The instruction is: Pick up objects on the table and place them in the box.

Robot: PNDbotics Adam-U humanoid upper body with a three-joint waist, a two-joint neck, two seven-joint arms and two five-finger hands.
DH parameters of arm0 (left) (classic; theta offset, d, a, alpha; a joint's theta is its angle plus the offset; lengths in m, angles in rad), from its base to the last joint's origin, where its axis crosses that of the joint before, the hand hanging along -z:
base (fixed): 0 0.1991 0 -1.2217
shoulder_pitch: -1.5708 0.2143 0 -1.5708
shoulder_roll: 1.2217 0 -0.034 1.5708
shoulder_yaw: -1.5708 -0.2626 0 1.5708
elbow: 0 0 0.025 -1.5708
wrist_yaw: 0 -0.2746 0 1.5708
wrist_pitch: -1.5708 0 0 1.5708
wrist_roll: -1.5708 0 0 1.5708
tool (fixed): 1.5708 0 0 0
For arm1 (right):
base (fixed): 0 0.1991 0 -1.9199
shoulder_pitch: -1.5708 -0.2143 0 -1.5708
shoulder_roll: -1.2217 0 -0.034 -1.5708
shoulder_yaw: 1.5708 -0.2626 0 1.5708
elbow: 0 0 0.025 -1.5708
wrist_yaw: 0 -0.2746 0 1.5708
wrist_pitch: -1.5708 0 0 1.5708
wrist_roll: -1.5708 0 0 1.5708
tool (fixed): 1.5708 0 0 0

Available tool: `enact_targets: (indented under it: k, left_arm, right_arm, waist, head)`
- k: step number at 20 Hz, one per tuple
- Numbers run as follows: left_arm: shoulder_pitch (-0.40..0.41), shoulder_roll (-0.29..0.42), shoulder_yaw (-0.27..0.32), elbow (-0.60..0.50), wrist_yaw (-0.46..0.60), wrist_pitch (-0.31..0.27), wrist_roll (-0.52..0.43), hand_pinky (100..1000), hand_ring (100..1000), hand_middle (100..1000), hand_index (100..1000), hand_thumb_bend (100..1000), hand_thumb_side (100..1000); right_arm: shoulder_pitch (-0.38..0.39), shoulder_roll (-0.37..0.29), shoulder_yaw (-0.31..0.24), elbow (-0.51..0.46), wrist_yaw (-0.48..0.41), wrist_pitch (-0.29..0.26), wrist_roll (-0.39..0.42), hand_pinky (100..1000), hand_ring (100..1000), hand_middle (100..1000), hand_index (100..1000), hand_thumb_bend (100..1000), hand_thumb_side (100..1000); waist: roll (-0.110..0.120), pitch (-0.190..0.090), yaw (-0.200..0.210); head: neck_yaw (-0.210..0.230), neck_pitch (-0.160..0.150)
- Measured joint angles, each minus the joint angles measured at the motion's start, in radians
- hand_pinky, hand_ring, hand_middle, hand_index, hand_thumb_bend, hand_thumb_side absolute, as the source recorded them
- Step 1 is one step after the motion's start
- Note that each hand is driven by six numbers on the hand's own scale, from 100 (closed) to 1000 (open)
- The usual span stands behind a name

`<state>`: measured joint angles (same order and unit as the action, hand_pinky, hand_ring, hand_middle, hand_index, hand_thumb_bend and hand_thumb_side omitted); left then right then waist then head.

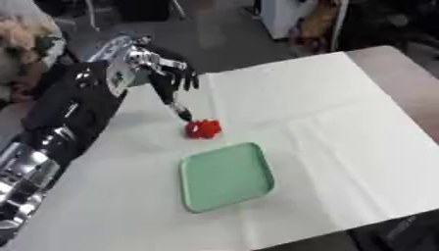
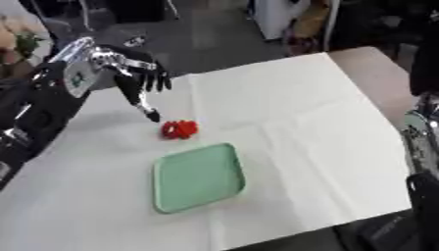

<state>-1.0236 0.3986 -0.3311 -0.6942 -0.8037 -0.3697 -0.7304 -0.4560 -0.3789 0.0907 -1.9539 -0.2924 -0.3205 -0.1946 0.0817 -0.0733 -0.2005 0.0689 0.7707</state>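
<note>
A small red lumpy object [image 1: 203, 129] lies on the white cloth, just beyond the far left corner of a flat green tray [image 1: 226, 177]. My left hand [image 1: 168, 73] hangs above and to the left of the red object, fingers relaxed and pointing down, holding nothing. Its lowest fingertip [image 1: 182, 115] ends a short way up and left of the red object, apart from it. Of my right side only the arm [image 2: 420, 147] shows, at the right edge of the right eye view; the right hand itself is out of sight.
A white cloth [image 1: 343, 127] covers the table [image 1: 390, 61], whose bare brownish top shows at the far right. The table's left edge runs close under my left arm. Dark floor and clutter lie beyond the far edge.
</note>
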Motion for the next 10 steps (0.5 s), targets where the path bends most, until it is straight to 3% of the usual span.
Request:
enact_targets:
  k: [10]
  left_arm:
    - [0.051, -0.015, 0.043, 0.079, -0.172, -0.057, 0.057, 615, 588, 676, 834, 821, 421]
  right_arm:
    - [-0.038, 0.016, 0.025, -0.006, -0.023, 0.02, 0.05, 423, 662, 628, 650, 100, 833]
  waist:
    - [0.018, 0.006, -0.029]
  head:
    - [0.024, 0.0]
